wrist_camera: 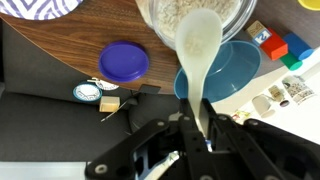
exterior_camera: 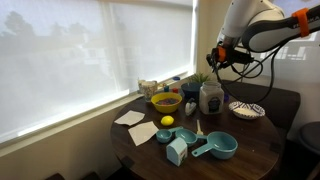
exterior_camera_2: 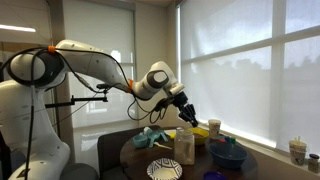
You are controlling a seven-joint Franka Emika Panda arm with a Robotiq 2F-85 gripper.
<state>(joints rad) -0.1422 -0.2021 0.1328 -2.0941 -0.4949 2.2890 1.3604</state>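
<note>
fingers (wrist_camera: 187, 128) pinched tight on spoon (wrist_camera: 198, 45) handle, its head above jar (wrist_camera: 158, 14) (oats, probably); scooping step I'd say, next needs straight dip into jar

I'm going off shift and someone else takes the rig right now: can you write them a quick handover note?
End effector: shut on the handle of the white plastic spoon, raised above the wooden table.
Things: the spoon hangs over the open clear glass jar of oats; the round purple lid lies on the table; the blue plastic bowl is beside the jar.
Done: spoon gripped, jar open.
Left: probably scooping; the bowl's visible part shows no oats.
</note>
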